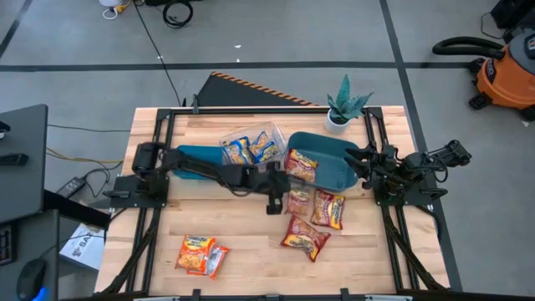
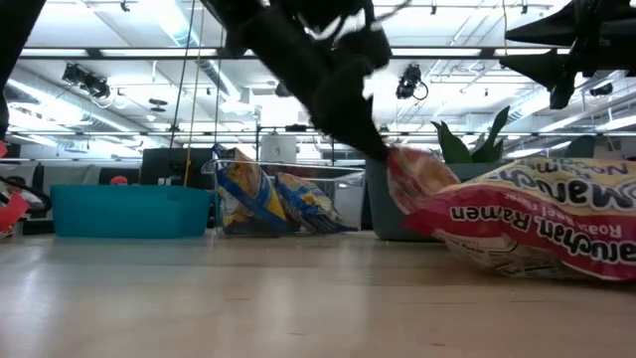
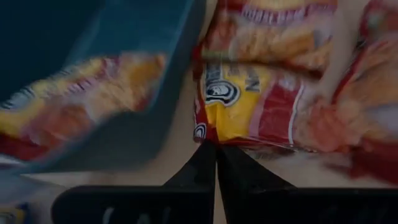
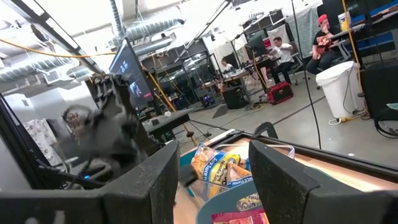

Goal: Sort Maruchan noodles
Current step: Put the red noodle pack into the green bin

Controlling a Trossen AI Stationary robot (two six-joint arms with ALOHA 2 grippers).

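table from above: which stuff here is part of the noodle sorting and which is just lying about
Part of the job:
red ramen packets
orange ramen packets
blue ramen packets in the clear tray
teal bin holding a red packet
second teal bin
left hand, fingers together
right hand, open

Just lying about:
potted plant

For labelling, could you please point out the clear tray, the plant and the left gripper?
Clear tray (image 1: 266,131): high view, its far rim.
Plant (image 1: 346,103): high view, the leaves.
Left gripper (image 3: 216,152): left wrist view, where its shut fingertips meet.
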